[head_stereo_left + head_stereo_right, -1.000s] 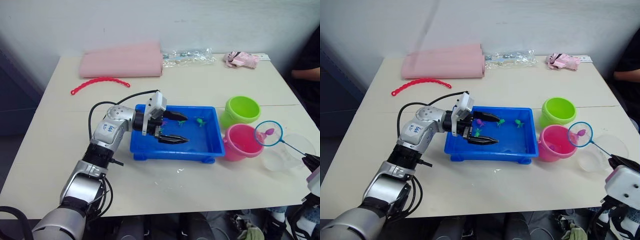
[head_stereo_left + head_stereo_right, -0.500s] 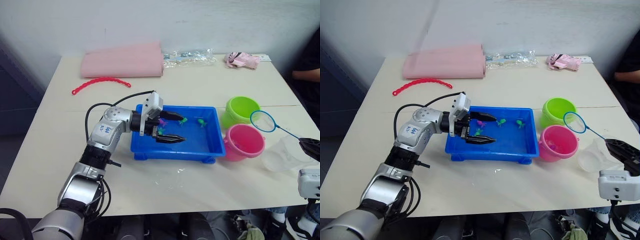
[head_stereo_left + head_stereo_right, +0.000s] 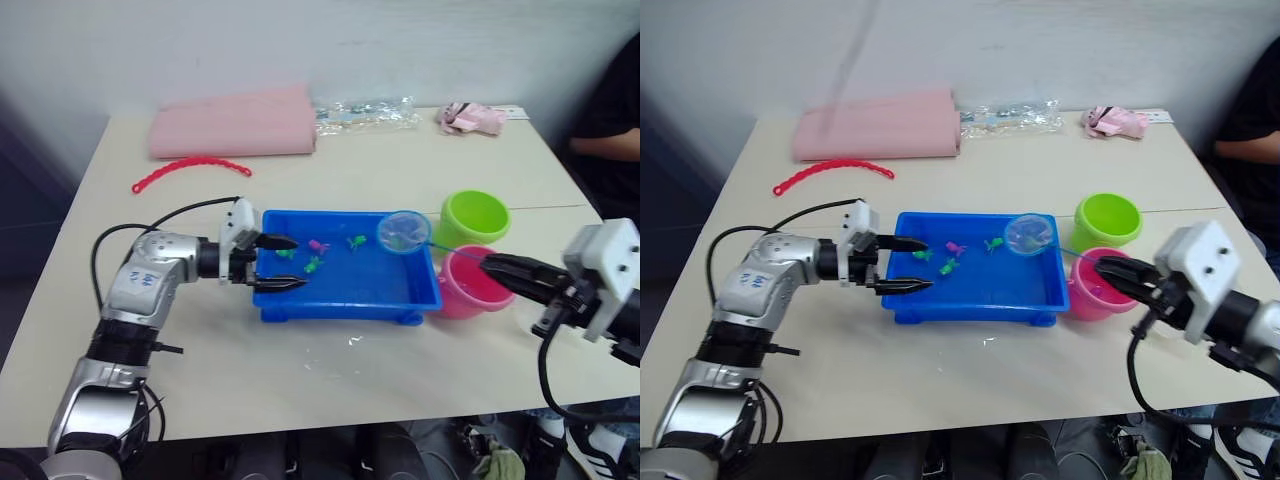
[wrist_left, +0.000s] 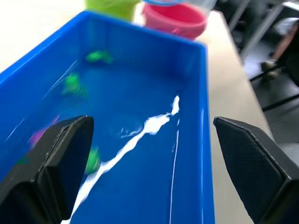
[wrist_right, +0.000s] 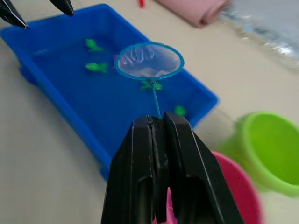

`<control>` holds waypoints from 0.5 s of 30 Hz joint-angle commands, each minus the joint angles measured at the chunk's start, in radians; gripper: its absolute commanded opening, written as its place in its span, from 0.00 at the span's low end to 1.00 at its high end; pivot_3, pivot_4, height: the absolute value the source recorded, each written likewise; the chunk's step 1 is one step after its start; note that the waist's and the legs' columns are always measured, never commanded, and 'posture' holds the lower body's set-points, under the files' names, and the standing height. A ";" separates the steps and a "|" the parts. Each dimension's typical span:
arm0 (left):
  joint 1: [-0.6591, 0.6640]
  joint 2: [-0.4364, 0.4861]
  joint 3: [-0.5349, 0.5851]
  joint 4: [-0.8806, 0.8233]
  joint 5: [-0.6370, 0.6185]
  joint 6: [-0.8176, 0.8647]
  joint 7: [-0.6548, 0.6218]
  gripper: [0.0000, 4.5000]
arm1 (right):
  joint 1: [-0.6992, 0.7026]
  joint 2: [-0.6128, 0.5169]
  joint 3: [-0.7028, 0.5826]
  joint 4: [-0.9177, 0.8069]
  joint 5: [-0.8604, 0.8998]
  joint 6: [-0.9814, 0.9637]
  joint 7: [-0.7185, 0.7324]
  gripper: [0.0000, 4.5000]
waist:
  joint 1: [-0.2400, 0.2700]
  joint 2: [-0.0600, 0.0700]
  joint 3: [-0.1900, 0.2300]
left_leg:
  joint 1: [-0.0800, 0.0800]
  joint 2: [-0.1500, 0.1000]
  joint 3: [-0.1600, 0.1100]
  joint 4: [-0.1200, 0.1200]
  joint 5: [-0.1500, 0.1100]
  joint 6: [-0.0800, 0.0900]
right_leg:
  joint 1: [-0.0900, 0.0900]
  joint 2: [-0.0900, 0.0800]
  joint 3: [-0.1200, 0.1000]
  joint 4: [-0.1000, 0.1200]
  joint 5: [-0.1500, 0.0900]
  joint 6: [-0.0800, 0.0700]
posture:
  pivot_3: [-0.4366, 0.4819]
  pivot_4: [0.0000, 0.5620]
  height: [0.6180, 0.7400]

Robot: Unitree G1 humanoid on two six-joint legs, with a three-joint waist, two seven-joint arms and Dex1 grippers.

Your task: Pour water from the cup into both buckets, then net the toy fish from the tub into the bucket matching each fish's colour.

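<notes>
Blue tub (image 3: pixel 420 296) sits mid-worktop (image 3: pixel 330 170), water inside, small fish in its far half: pink fish (image 3: pixel 319 245) and several green fish (image 3: pixel 313 264), all loose in the water. Left hand (image 3: pixel 278 263) at the tub's left end, fingers spread wide, one tip over the water short of the far rim, one over the near part of the tub, holding nothing; in the left wrist view both black fingers (image 4: pixel 56 158) flank the water, apart. Right hand (image 3: pixel 500 268) comes in from the right, above the pink bucket (image 3: pixel 452 296), fingers pressed together pinching the thin handle of the net (image 3: pixel 404 232). Net hoop hangs over the tub's far right corner, near a green fish; can't tell if the mesh touches the water. Nothing seen in the mesh in the right wrist view. Green bucket (image 3: pixel 474 217) stands just behind the pink bucket, touching or nearly so, both just right of the tub. Far side of worktop: folded pink cloth (image 3: pixel 232 122), red beaded strip (image 3: pixel 190 167) in front of it, clear plastic bag (image 3: pixel 365 111), small pink packet (image 3: pixel 473 117). Person's arm (image 3: pixel 605 145) at the right edge.
</notes>
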 commanded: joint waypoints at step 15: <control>0.173 0.118 0.200 -0.356 -0.119 0.198 0.182 0.99 | -0.392 0.152 0.536 0.373 -0.263 0.003 0.002 0.00 | 0.003 0.000 0.000 | -0.001 -0.001 0.004 0.000 0.000 -0.001 | -0.003 0.002 -0.004 0.001 0.001 0.001 | 0.48 0.27 0.98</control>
